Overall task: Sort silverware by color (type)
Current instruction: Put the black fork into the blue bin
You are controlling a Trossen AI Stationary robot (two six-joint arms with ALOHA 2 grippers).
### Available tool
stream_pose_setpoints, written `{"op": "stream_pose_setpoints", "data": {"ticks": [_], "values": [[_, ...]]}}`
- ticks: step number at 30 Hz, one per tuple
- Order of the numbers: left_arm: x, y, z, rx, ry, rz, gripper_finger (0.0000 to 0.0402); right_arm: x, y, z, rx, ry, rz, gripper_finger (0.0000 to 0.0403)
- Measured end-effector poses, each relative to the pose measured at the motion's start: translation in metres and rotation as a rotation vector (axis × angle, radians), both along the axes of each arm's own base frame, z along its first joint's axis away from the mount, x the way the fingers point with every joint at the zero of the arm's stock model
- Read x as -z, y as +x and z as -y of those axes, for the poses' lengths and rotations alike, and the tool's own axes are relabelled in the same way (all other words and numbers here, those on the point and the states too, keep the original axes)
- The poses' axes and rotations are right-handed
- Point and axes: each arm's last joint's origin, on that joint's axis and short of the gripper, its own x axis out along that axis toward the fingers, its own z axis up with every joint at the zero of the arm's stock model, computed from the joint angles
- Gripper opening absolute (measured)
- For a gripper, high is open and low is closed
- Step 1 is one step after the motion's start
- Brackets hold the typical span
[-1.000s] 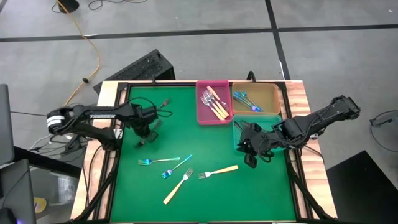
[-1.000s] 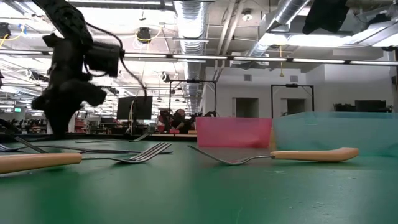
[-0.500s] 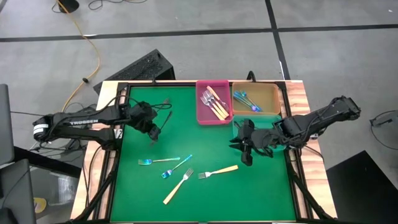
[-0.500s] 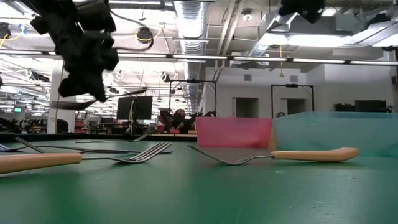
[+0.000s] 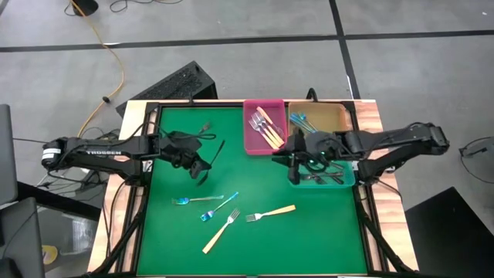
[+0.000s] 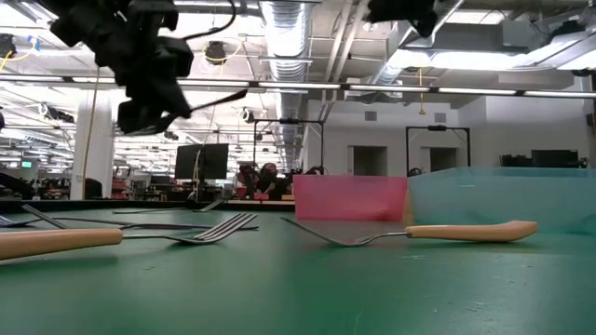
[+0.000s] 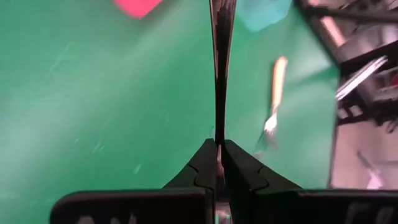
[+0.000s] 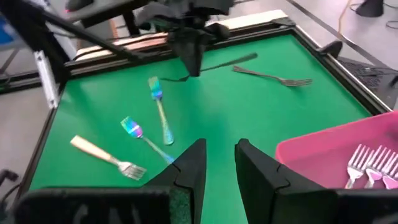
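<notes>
The dark fork [image 5: 217, 151] hangs above the green table [image 5: 255, 247], pinched partway along its length by the left gripper [image 5: 202, 164], jaws shut on it. It looks light, stiff and slick, likely to swivel; gripping nearer the middle seems steadier. The right gripper [image 8: 217, 163], jaws part open and empty, hovers beside the pink bin [image 5: 250, 147], possibly crowding the teal bin [image 5: 349, 179]. Loose forks [image 5: 224, 208] lie below.

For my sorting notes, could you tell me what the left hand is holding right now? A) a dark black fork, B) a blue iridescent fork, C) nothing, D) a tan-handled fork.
A: the left hand is shut on a slim dark fork, lifted above the green mat.
</notes>
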Motion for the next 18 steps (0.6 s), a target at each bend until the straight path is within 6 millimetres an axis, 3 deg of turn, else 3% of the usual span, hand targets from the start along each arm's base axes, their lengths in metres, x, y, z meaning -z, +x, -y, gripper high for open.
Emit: {"op": "stream_pose_setpoints", "data": {"ticks": [7,18], "values": [[-0.002,0.003,0.002,0.008,-0.03,0.036,0.0,0.007,0.021,0.007,-0.148,-0.026,-0.065,0.0109],[0.015,0.01,0.007,0.11,-0.09,-0.084,0.0,0.008,0.09,0.011,-0.402,-0.335,-0.351,0.0109]]}}
